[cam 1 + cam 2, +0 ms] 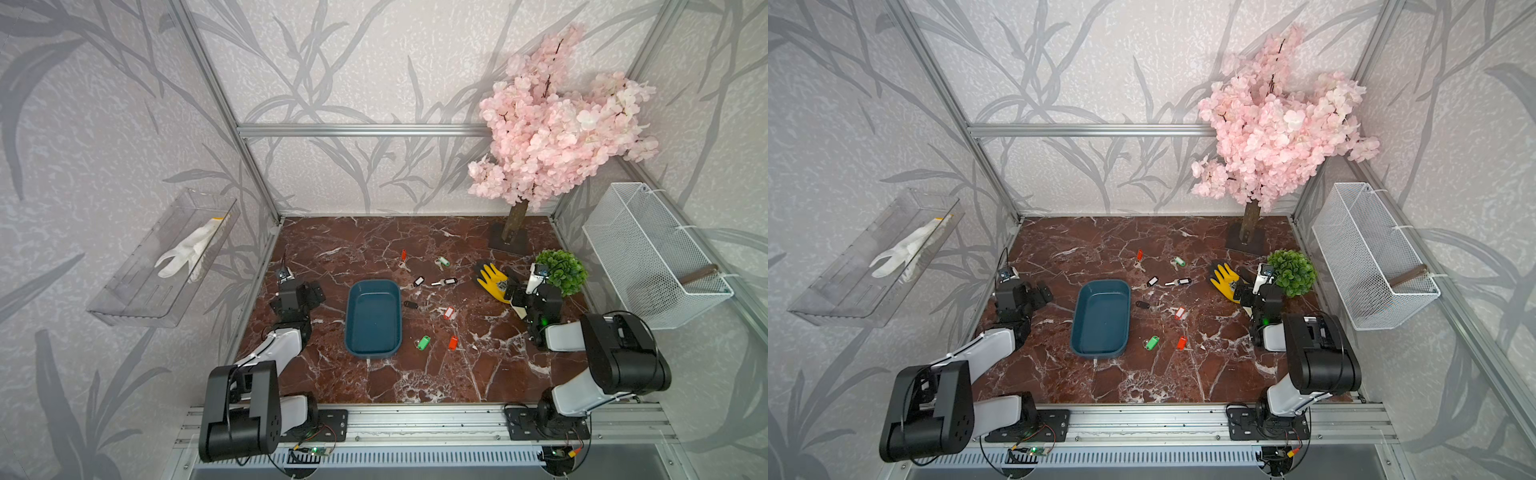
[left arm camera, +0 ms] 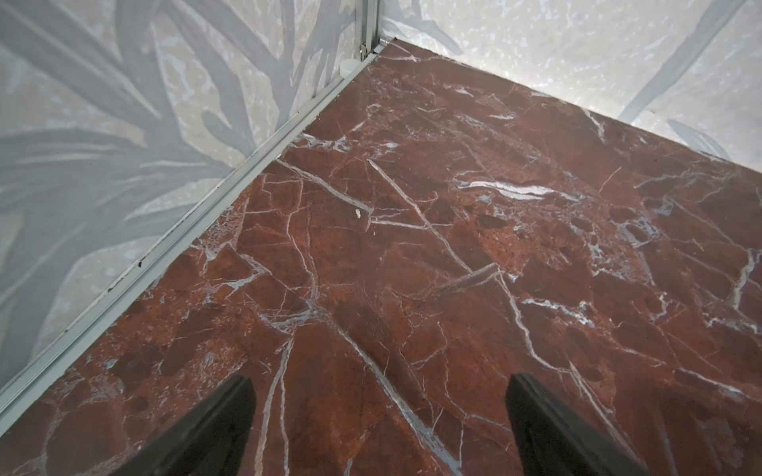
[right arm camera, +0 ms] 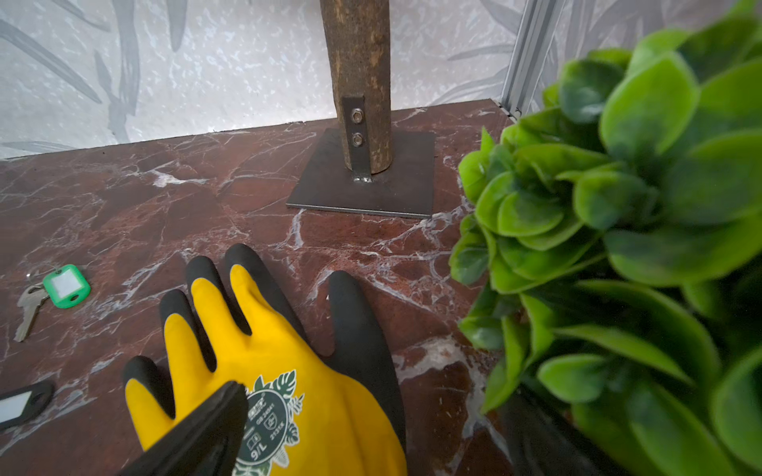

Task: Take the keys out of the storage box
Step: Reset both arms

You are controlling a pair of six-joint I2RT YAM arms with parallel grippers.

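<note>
The storage box (image 1: 350, 316) (image 1: 1077, 320), a shallow dark teal tray, stands left of centre on the red marble table with nothing inside. Several keys lie on the table to its right, among them a red-tagged key (image 1: 453, 343), a green-tagged key (image 1: 423, 343) and a black-tagged key (image 1: 410, 304). My left gripper (image 1: 301, 291) (image 2: 379, 387) is open over bare marble near the left wall. Open too, my right gripper (image 1: 519, 289) (image 3: 377, 391) hovers over a yellow glove (image 3: 288, 342), one finger partly behind green leaves. A green-tagged key (image 3: 66, 286) shows in the right wrist view.
A green leafy plant (image 1: 561, 272) stands right beside my right gripper. A pink blossom tree on a flat metal base (image 1: 509, 241) fills the back right. A clear tray (image 1: 124, 299) holding a white glove hangs on the left wall. A white wire basket (image 1: 652, 253) hangs on the right.
</note>
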